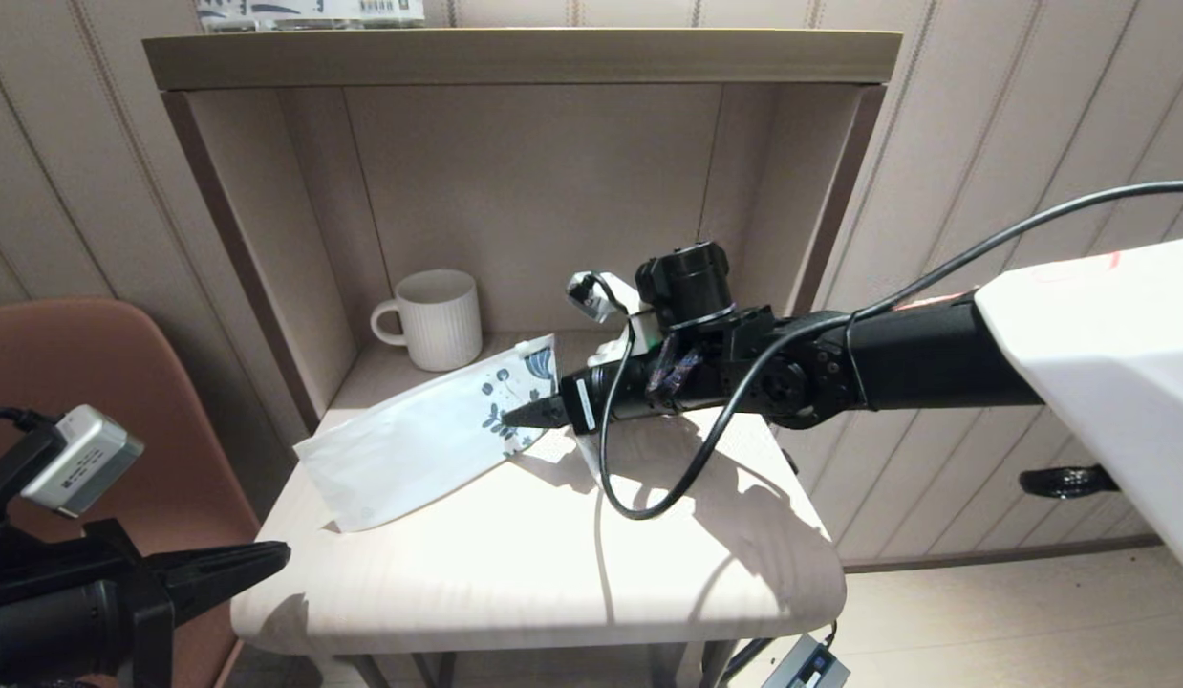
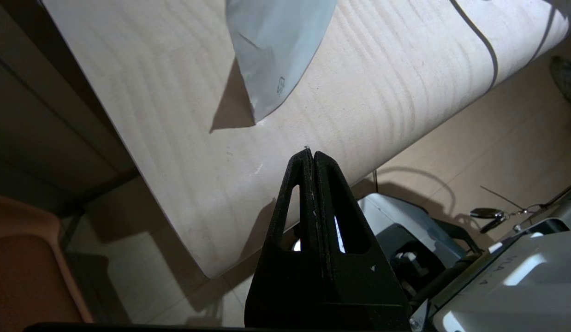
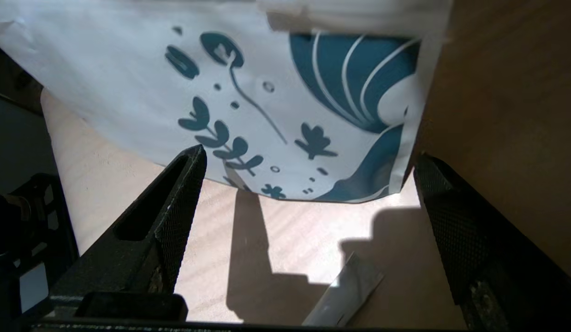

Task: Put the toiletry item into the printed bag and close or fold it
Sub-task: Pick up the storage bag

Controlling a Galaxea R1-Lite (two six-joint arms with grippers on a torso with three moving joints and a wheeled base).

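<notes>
The printed bag [image 1: 429, 440] lies tilted on the small table [image 1: 553, 573], its plain end toward the front left and its leaf-printed end [image 3: 285, 92] toward the back. My right gripper [image 1: 520, 416] hovers at that printed end, open, its fingers [image 3: 184, 184] spread wide with nothing between them. A narrow pale strip [image 3: 345, 295] lies on the table under this gripper, apart from the bag; I cannot tell whether it is the toiletry item. My left gripper [image 1: 281, 552] is shut and parked off the table's front left corner, and its tips [image 2: 311, 152] point at the bag's plain end [image 2: 276, 46].
A white ribbed mug [image 1: 439, 318] stands at the back of the alcove, behind the bag. The alcove's side walls and top shelf [image 1: 515, 57] enclose the back half. A brown chair [image 1: 95, 382] stands at the left. The right arm's cable [image 1: 639, 497] loops down above the table.
</notes>
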